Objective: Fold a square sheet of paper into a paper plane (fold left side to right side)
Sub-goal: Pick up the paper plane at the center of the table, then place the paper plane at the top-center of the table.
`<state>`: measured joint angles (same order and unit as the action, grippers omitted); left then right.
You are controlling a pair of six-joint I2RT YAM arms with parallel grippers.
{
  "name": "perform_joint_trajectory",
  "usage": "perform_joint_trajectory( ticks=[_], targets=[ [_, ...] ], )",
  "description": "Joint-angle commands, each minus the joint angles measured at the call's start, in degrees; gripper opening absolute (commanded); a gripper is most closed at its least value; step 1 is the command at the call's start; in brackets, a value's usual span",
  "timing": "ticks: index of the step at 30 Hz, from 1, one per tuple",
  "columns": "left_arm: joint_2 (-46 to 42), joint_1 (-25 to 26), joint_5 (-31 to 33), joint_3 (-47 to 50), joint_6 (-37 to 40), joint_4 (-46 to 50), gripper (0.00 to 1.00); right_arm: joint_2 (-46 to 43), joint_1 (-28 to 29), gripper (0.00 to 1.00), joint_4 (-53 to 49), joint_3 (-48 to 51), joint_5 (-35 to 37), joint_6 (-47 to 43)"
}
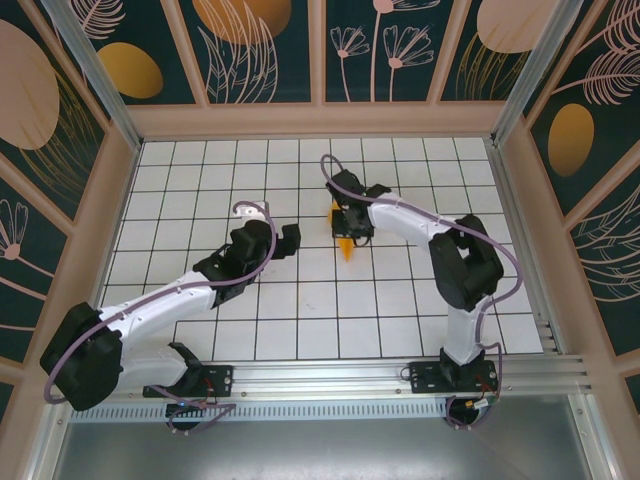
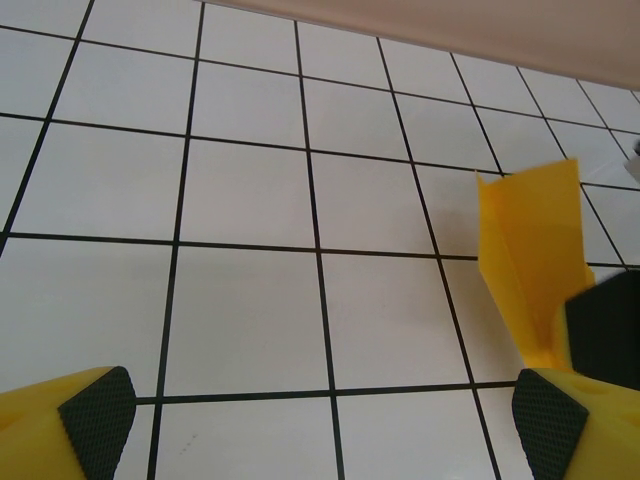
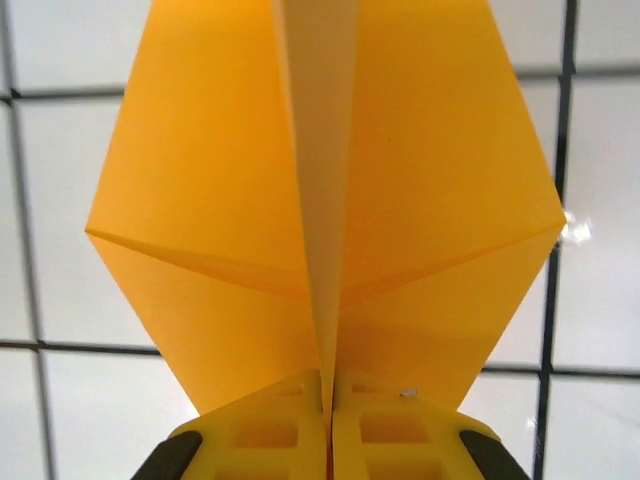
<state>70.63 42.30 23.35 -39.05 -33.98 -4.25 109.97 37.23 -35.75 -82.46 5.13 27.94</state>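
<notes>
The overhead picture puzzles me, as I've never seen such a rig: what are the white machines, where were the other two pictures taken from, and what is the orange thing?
The machines are two robot arms, a left arm and a right arm, bolted at the near edge of a white gridded table. The overhead camera looks down from above and behind them. The other two pictures come from a small camera on each wrist, looking out past that arm's own yellow fingers. The right tool is shut on the folded paper, an orange-yellow sheet pinched along its centre crease. The left tool is open and holds nothing; its camera sees the paper off to the right.
</notes>
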Motion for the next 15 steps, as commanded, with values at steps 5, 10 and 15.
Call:
perform_joint_trajectory(
  ticks=[5, 10, 15],
  targets=[
    [-3.2, -0.2, 2.8, 1.5, 1.3, 0.5, 0.98, 11.5, -0.2, 0.09, -7.0, -15.2, -0.6, -4.0],
    [-3.2, -0.2, 2.6, 1.6, 1.2, 0.5, 0.99, 17.4, -0.4, 0.09, -8.6, -23.1, -2.2, -4.1],
    [-2.5, -0.2, 2.1, 1.6, 1.0, 0.0, 0.98, 20.3, -1.0, 0.09, -9.0, -25.1, -3.9, -2.8]
  ],
)
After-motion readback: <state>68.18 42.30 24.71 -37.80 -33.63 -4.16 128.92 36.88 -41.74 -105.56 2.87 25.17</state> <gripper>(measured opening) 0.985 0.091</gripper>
